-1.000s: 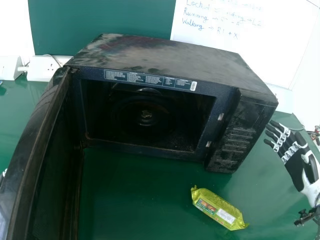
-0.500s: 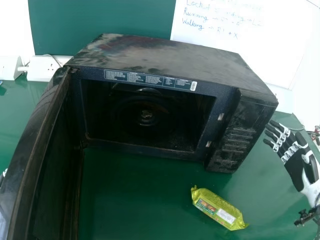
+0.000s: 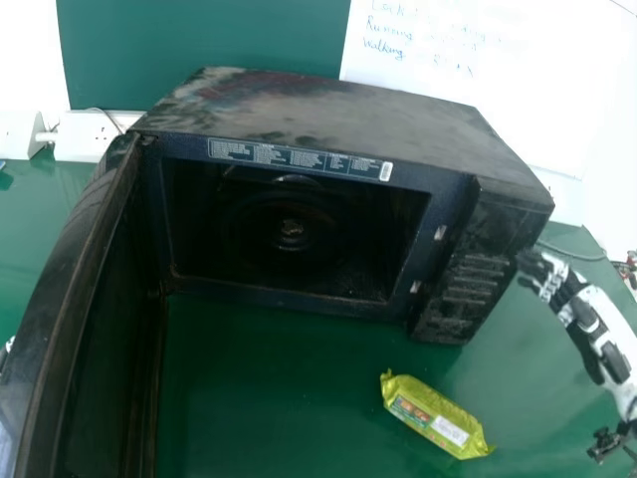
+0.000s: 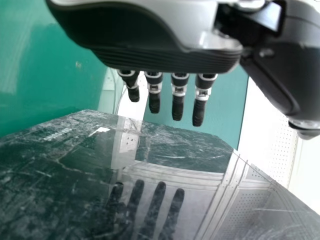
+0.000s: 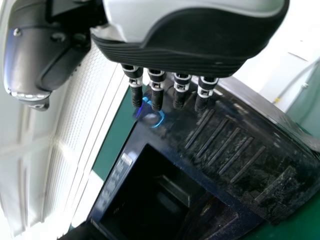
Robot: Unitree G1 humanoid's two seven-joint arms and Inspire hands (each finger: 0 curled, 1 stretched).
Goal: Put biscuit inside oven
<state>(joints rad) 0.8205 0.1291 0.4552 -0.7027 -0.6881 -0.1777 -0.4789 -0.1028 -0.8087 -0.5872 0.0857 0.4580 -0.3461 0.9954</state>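
The yellow-green biscuit packet (image 3: 436, 415) lies on the table in front of the oven's right part. The black oven (image 3: 463, 264) has its door (image 3: 75, 299) swung wide to the left, baring its dark cavity. In the head view, my right hand (image 3: 569, 297) is right of the control panel and beyond the packet; in the right wrist view my right hand (image 5: 156, 95) has extended fingers near the panel. A sliver of my left hand (image 3: 9, 345) shows beside the door; in the left wrist view my left hand (image 4: 178, 97) has straight fingers near the door's glossy outer face.
The green table (image 3: 269, 388) extends in front of the oven. White power sockets (image 3: 90, 136) with a cable are at the back left, and a whiteboard (image 3: 488, 100) stands behind the oven. The open door forms a tall barrier on the left.
My right hand has turned and shifted slightly left, closer to the oven's control panel. The packet, the oven and its door have kept their places.
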